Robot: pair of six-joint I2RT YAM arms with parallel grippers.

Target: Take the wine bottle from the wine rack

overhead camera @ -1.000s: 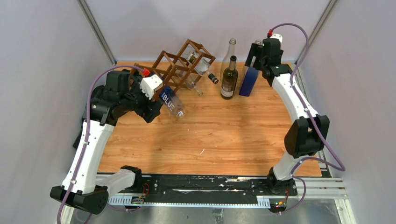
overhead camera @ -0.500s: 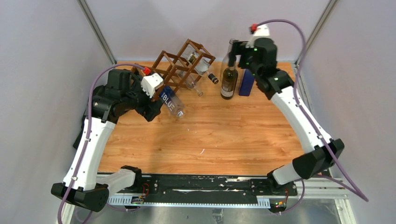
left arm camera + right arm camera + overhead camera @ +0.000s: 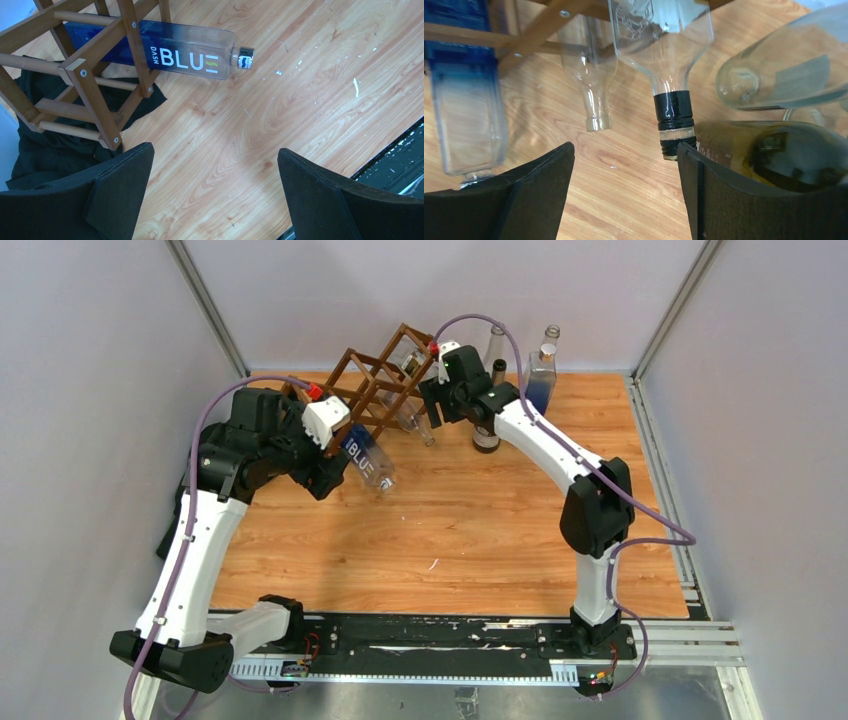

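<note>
The dark brown wine rack (image 3: 385,375) stands tilted at the back left of the table. A blue bottle marked BLUE (image 3: 365,462) lies through its lower left cell, cap toward the table's middle. Two clear bottles lie in the rack too, necks pointing down and out: a bare neck (image 3: 596,107) and a black-capped neck (image 3: 671,125). My right gripper (image 3: 437,403) is open just in front of these necks, holding nothing (image 3: 624,170). My left gripper (image 3: 328,478) is open and empty beside the blue bottle (image 3: 180,50), near the rack's corner (image 3: 90,85).
A dark wine bottle (image 3: 488,425) stands right of the rack, close to my right finger (image 3: 774,155). A clear bottle (image 3: 495,340) and a blue square bottle (image 3: 541,380) stand at the back. A black cloth (image 3: 45,145) lies under the rack's left end.
My right arm has swung left from the blue square bottle at the back right to the rack's right end. The left arm and the blue bottle have not moved.
</note>
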